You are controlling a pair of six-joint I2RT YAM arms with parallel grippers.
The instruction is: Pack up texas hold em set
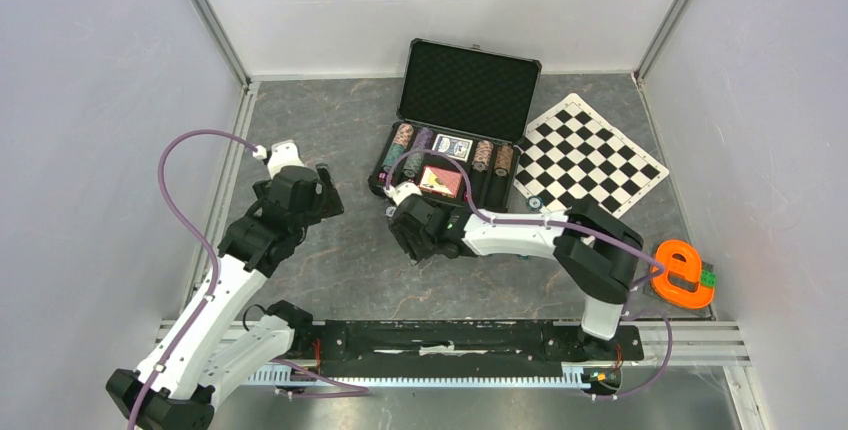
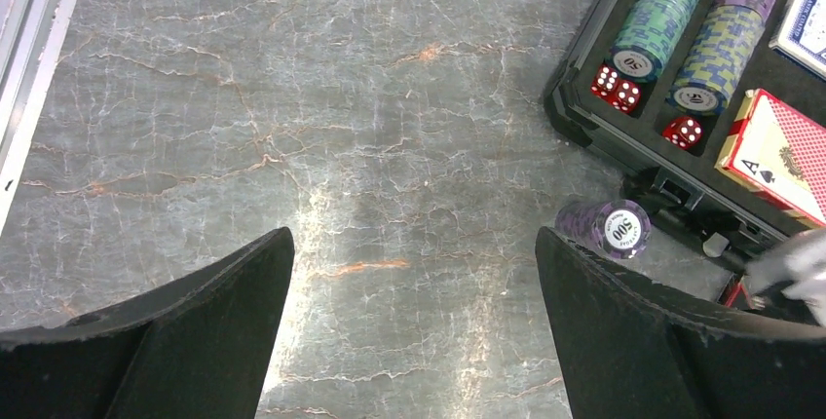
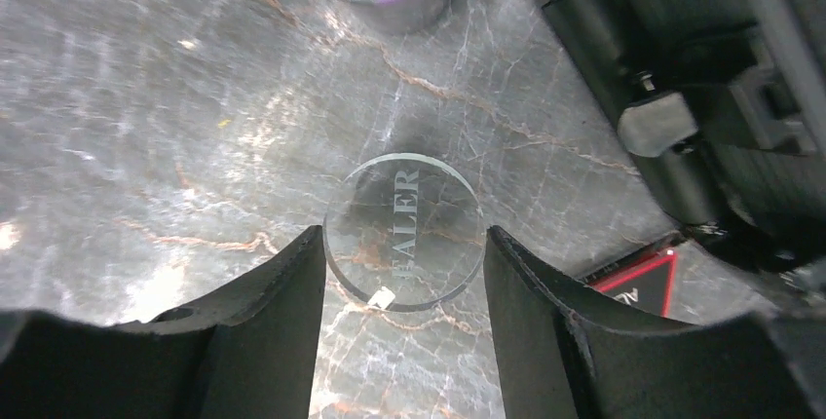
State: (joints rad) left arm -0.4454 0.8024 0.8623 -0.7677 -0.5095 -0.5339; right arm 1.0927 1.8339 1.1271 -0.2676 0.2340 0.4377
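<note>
Your black case [image 1: 468,90] sits open at the far middle of the tabletop [image 1: 340,260]. Its long axis runs left to right, the lid stands upright toward the back wall, and the latches face the arms. Inside, chip rows [image 2: 655,19] lie front to back beside a blue deck [image 1: 452,147], a red deck [image 1: 441,182] and red dice [image 2: 616,88]. Just off the case's front left corner, a short purple chip stack [image 2: 606,228] stands upright (the "500" face shows). Your right tool [image 3: 403,234] straddles a clear dealer disc [image 3: 404,195] lying flat, with the fingers at the disc's edges. You cannot tell whether they press it. Your left tool [image 2: 412,234] hangs released, wide apart, over bare tabletop.
</note>
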